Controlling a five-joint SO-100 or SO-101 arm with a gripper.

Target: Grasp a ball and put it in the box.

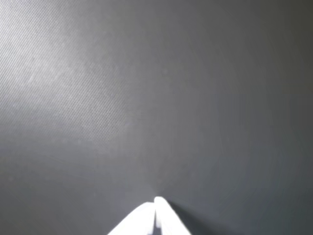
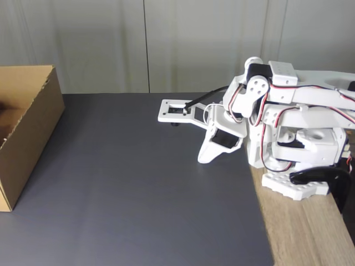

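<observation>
In the wrist view the gripper enters from the bottom edge, its two white fingertips pressed together with nothing between them. They point down at a dark grey mat with a fine weave, lit more brightly toward the upper left.

In the fixed view, nearest the camera, a strip of bare wooden table shows at the lower right, and the dark mat covers the rest of the surface. The arm's white base stands on the wood at the mat's right edge, with a black clamp beside it. The arm is folded low over its base, red and black wires looping around its joints. The gripper hangs tilted down and to the left, its tip resting on or just above the mat; here too the fingers look closed and hold nothing. A flat white bracket sticks out to the left from the wrist, above the mat.

Far across the mat, at the left edge of the fixed view, stands the box, brown cardboard, open at the top, well apart from the gripper. Its inside is partly in shadow, with a dark patch against the inner wall; what that patch is cannot be told. Behind everything runs a pale panelled wall.
</observation>
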